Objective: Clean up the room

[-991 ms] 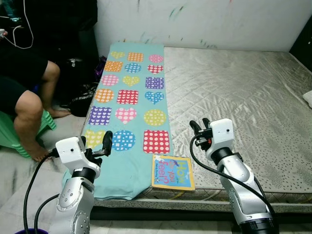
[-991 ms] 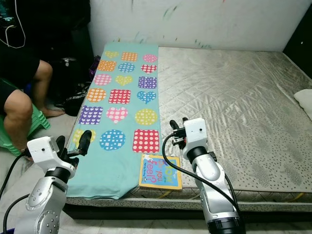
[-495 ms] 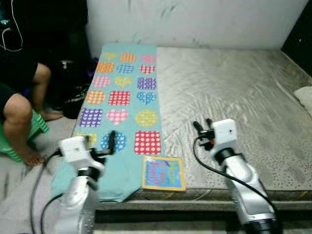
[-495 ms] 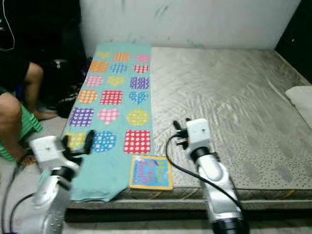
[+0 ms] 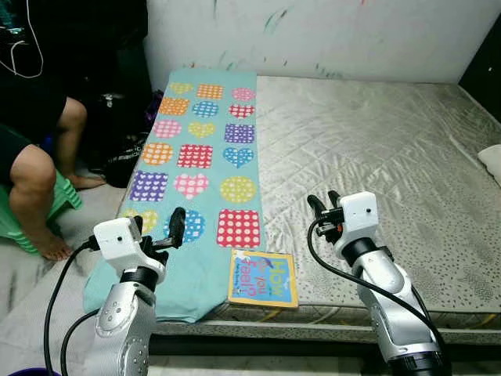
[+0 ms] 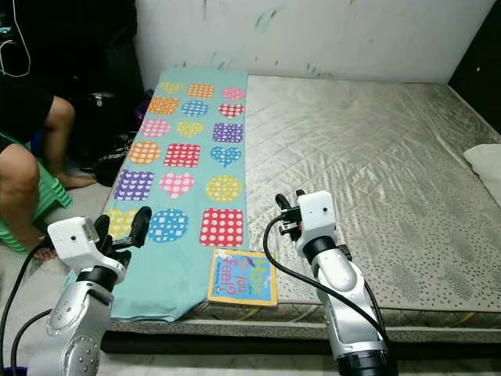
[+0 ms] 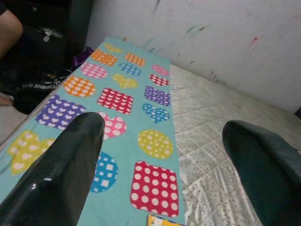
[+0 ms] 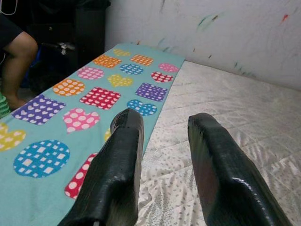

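The robot stands at the near edge of a bed (image 5: pixel 376 141), both arms raised and nothing in hand, so the cleanup looks to be at the approach stage. A book (image 5: pixel 262 278) lies flat at the near edge of the mattress, partly on a patterned mat (image 5: pixel 200 164) that runs from the near edge to the far wall. The left gripper (image 5: pixel 156 228) hovers over the mat's near left corner, jaws spread wide and empty. The right gripper (image 5: pixel 322 205) hangs over bare mattress, right of and beyond the book, jaws parted and empty. A person (image 5: pixel 35 157) sits at far left. The likely next move is lowering a gripper toward the book's edge.
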Tool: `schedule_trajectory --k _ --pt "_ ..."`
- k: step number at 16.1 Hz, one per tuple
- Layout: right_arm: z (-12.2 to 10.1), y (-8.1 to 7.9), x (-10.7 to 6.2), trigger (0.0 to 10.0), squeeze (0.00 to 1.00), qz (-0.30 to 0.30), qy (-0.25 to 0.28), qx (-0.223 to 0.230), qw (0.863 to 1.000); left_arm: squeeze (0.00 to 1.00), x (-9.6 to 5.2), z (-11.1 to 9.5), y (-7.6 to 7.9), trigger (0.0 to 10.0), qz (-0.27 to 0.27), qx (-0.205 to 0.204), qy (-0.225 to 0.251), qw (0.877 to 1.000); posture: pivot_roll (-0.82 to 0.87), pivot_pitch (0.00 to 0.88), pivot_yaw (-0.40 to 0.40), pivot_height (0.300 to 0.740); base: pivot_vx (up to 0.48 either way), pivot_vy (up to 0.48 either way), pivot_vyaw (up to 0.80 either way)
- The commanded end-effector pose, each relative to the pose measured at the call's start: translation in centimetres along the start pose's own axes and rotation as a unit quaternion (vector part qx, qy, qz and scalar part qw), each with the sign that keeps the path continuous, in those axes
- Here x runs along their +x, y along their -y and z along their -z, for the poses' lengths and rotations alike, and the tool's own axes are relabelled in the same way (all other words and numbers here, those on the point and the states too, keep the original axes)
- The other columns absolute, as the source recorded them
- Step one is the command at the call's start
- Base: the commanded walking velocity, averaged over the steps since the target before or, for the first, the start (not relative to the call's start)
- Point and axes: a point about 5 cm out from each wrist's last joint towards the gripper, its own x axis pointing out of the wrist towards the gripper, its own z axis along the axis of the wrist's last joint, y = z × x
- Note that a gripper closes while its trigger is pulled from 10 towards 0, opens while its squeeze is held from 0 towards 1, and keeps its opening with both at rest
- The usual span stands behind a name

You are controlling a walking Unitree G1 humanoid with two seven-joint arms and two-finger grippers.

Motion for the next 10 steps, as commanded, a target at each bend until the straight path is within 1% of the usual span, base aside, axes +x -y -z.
schedule_trajectory --k 1,10 --pt "-0.15 0.01 -0.04 10.0 0.00 -0.002 0.002 -0.003 1.000 0.00 -0.10 -0.21 0.32 10.0 0.012 -0.004 0.007 1.000 -0.14 0.029 -0.035 0.740 0.000 0.000 0.00" --pt "-0.08 -0.02 0.09 10.0 0.00 -0.001 0.002 0.003 1.000 0.00 -0.21 -0.26 0.38 10.0 0.017 0.000 0.006 1.000 -0.14 0.028 -0.036 0.740 0.345 0.000 0.00"
